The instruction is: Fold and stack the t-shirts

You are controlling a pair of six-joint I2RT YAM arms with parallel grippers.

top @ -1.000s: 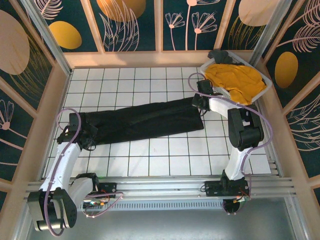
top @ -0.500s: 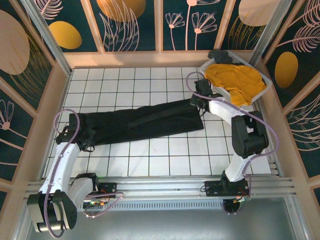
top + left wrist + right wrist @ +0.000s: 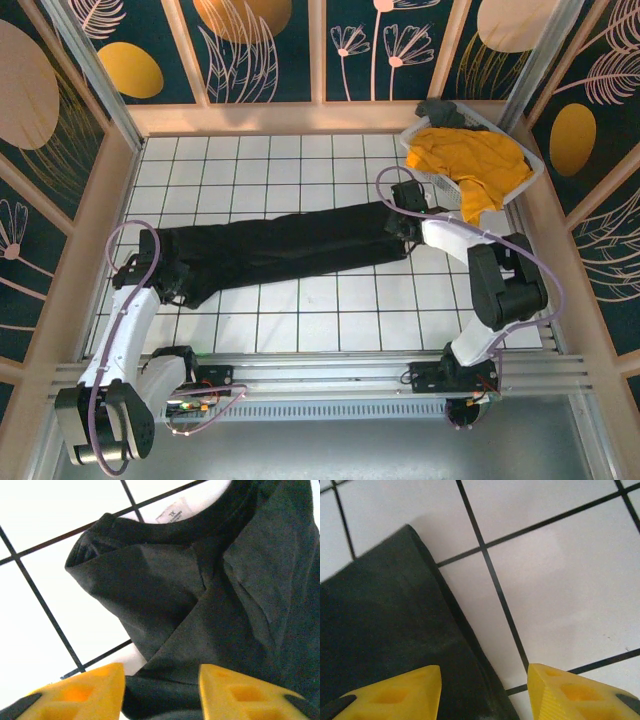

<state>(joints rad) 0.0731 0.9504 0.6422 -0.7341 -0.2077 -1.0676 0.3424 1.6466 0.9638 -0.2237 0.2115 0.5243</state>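
1. The black t-shirt (image 3: 290,245) lies on the white tiled counter (image 3: 300,320) as a long, narrow band. It runs from the left side to the right side and sits a little nearer at its left end.
2. The mustard-yellow t-shirt (image 3: 470,160) is bunched inside the white lattice basket (image 3: 537,165) at the far right corner. It is well apart from the left end of the black one.
3. The left fingers (image 3: 175,283) are at the left end of the black t-shirt.
4. In the left wrist view these yellow fingers (image 3: 85,690) stand apart, released, and grasp nothing. The black cloth (image 3: 200,590) lies wrinkled on the tiles under them and between them. Its collar is on the far side of that view, with a small white label (image 3: 172,514) inside it.
5. The right fingers (image 3: 402,225) are at the right end of the black t-shirt, near the basket.
6. In the right wrist view these fingers (image 3: 570,690) are also spread and released. One of them is over the black cloth (image 3: 375,620) and the other is over bare tile. The edge of the cloth, with a corner of it, passes between them and lies flat on the counter.
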